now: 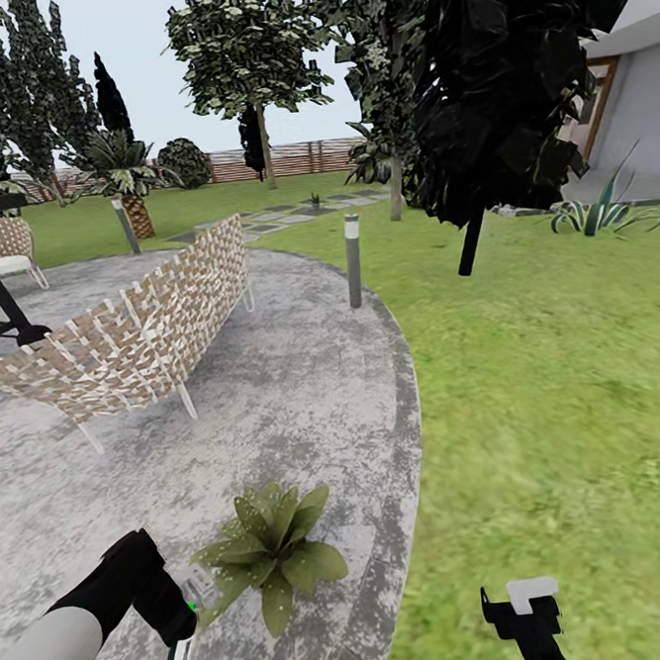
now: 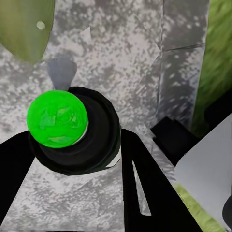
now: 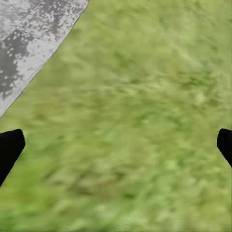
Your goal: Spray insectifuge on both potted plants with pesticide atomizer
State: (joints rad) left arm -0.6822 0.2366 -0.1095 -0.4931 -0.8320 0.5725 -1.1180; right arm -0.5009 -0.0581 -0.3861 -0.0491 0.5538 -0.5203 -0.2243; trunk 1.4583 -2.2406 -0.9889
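Observation:
One potted plant (image 1: 275, 550), a low rosette of pointed green leaves, sits on the gravel patio (image 1: 307, 411) close in front of me. My left gripper (image 1: 180, 635) is just beside its leaves, shut on the pesticide atomizer (image 1: 196, 586). In the left wrist view the atomizer (image 2: 79, 133) is a dark round body with a bright green dot, clamped between the black fingers (image 2: 145, 183), and a leaf tip (image 2: 26, 29) lies ahead. My right gripper (image 1: 522, 605) hangs open over the lawn (image 3: 125, 121). A tiny green plant (image 1: 314, 201) stands far off by the stepping stones.
A woven wicker sofa (image 1: 142, 335) stands on the patio to the left. A grey bollard lamp (image 1: 353, 259) marks the patio edge. A dark tree (image 1: 509, 88) overhangs the lawn (image 1: 552, 372), with an agave (image 1: 599, 212) by the white house and a brown fence (image 1: 287, 159) behind.

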